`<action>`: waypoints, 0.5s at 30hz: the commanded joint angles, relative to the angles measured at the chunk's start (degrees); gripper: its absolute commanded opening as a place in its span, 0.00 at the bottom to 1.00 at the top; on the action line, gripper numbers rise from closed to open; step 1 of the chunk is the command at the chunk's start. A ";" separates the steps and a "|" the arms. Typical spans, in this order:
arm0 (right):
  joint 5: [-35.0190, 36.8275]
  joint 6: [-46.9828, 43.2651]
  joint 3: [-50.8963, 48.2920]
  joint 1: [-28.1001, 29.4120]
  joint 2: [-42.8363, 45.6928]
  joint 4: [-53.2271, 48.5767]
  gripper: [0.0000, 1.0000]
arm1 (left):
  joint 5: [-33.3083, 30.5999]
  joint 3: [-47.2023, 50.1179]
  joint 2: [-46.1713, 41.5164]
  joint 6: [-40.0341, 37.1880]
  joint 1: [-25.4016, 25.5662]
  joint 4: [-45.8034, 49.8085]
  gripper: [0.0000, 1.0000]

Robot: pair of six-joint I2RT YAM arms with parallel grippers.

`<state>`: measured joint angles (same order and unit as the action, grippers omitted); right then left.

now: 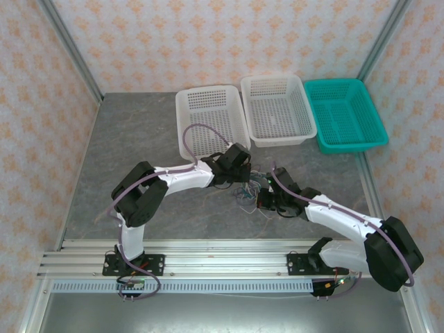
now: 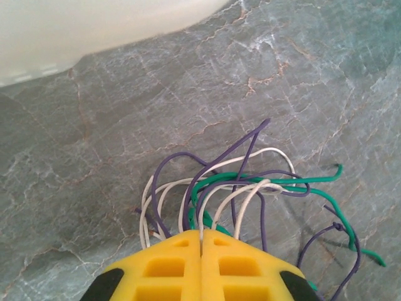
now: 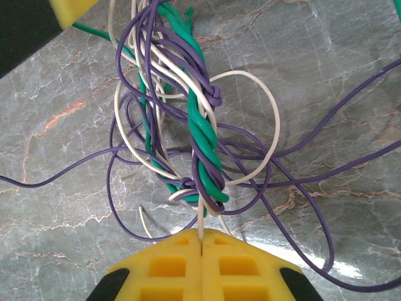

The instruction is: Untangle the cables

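The cables [image 1: 251, 191] lie in a tangle of white, green and purple strands on the grey table between the two arms. My left gripper [image 1: 241, 177] is at the tangle's left. In the left wrist view it [image 2: 201, 237] is shut on a white cable [image 2: 250, 194] that enters the seam between the yellow fingers. My right gripper [image 1: 266, 202] is at the tangle's right. In the right wrist view it [image 3: 201, 234] is shut on a white strand just below a twisted green and purple knot [image 3: 203, 144]. A yellow fingertip [image 3: 70, 9] of the left gripper shows at that view's top left.
Behind the tangle stand two white baskets [image 1: 208, 90] [image 1: 272, 78] and a teal basket [image 1: 335, 82] at the right. The nearer white basket's rim [image 2: 94, 25] is close above the left gripper. Loose purple loops [image 3: 326, 188] spread right of the knot.
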<state>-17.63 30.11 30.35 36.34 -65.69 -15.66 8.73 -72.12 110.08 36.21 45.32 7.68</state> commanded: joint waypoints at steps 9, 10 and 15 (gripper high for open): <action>12.57 3.46 1.33 -1.21 5.92 5.79 0.95 | 3.15 3.16 -7.67 2.04 0.11 -1.50 0.00; 13.12 4.24 1.46 -2.03 4.89 7.82 0.95 | 3.50 3.85 -8.67 2.47 0.17 -1.75 0.00; 10.30 5.70 1.39 -5.35 -5.27 17.36 0.90 | 5.02 6.57 -13.07 5.00 0.22 -3.46 0.00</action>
<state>-8.16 33.98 31.03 31.81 -66.54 -5.30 12.38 -66.89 99.57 39.18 45.36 5.96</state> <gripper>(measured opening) 0.914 0.050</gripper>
